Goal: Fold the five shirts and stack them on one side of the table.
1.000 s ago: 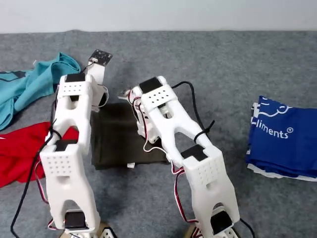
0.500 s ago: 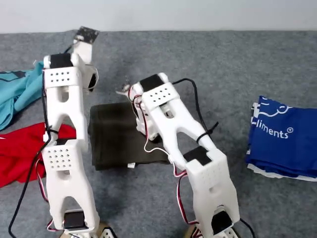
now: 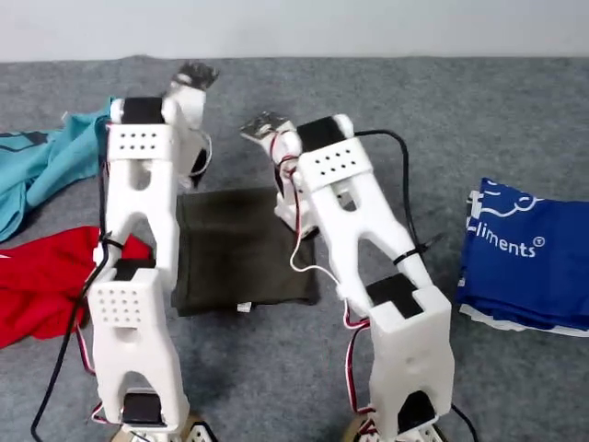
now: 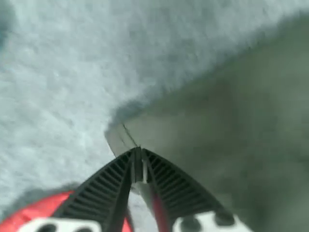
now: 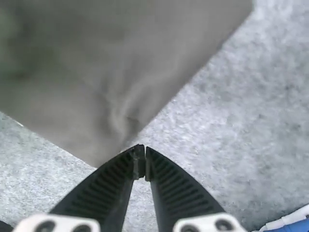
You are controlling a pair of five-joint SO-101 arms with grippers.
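Note:
A dark olive shirt (image 3: 241, 249) lies folded flat on the grey table between my two arms. My left gripper (image 4: 138, 153) is shut, its tips just over one corner of that shirt (image 4: 227, 125), and I see nothing pinched between them. My right gripper (image 5: 141, 151) is shut too, its tips at another edge of the olive shirt (image 5: 96, 63) near a corner, where a small wrinkle runs toward them. A folded blue shirt (image 3: 529, 253) rests at the right side of the table. A red shirt (image 3: 37, 276) and a teal shirt (image 3: 46, 157) lie crumpled at the left.
Both white arms stand over the near half of the table, with black and red cables hanging along them. Bare grey carpet (image 3: 433, 129) stretches behind the olive shirt and between it and the blue one. A bit of the red shirt (image 4: 24, 215) is beside my left gripper.
The left arm rose a little, staying near the olive shirt's left edge. The right arm shifted right and farther away. The olive shirt stayed flat.

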